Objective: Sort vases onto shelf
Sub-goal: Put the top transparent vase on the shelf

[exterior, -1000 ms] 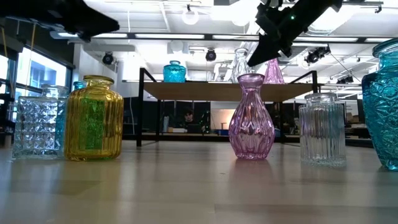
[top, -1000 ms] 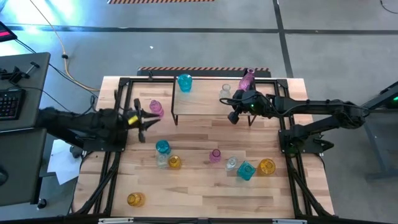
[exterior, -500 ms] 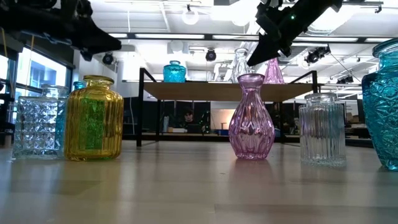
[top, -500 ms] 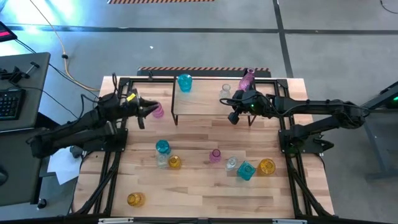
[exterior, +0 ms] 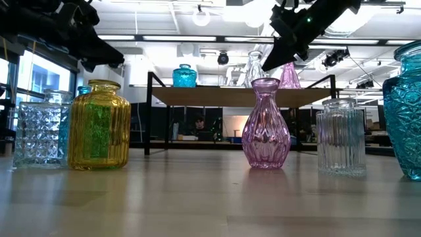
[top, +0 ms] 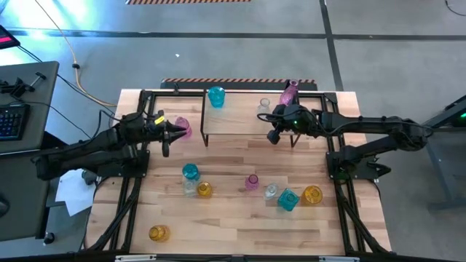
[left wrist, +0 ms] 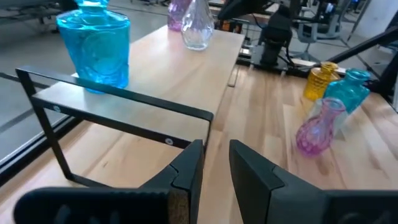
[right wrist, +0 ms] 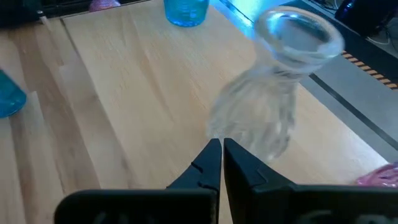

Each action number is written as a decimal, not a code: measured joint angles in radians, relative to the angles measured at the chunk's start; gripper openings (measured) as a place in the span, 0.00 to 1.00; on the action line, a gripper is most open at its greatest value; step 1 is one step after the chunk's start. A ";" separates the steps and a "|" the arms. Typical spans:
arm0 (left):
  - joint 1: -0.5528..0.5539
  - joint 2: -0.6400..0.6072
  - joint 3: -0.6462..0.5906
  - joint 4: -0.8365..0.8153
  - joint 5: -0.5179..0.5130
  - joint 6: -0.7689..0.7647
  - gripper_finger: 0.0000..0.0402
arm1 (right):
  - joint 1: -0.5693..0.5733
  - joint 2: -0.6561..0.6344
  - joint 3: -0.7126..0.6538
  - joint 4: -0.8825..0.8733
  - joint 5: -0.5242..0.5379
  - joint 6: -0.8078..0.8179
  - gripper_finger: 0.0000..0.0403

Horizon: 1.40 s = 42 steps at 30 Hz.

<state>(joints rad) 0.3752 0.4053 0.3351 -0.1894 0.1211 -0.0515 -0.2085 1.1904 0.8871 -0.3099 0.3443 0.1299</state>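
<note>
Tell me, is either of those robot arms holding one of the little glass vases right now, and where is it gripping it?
No. The right gripper is shut on nothing beside the clear vase on the shelf. The left gripper has only air between its fingers.

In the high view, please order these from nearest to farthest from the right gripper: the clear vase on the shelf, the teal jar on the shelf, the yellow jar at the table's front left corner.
From the right gripper:
1. Clear vase, on the shelf, right beside it.
2. Teal jar, at the shelf's left end.
3. Yellow jar, far across the table, front left corner.
</note>
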 joint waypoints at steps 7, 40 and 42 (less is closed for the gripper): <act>-0.018 0.000 0.000 0.021 0.000 0.001 0.18 | -0.045 0.002 0.000 0.001 -0.009 -0.004 0.00; -0.018 0.000 0.000 0.054 -0.001 0.019 0.18 | -0.141 0.113 0.000 0.195 -0.118 -0.040 0.00; -0.018 0.000 0.000 0.054 -0.001 0.019 0.18 | -0.121 0.113 0.000 0.172 -0.118 -0.023 0.00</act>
<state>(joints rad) 0.3576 0.4053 0.3351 -0.1356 0.1204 -0.0322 -0.3299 1.3037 0.8871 -0.1379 0.2260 0.1066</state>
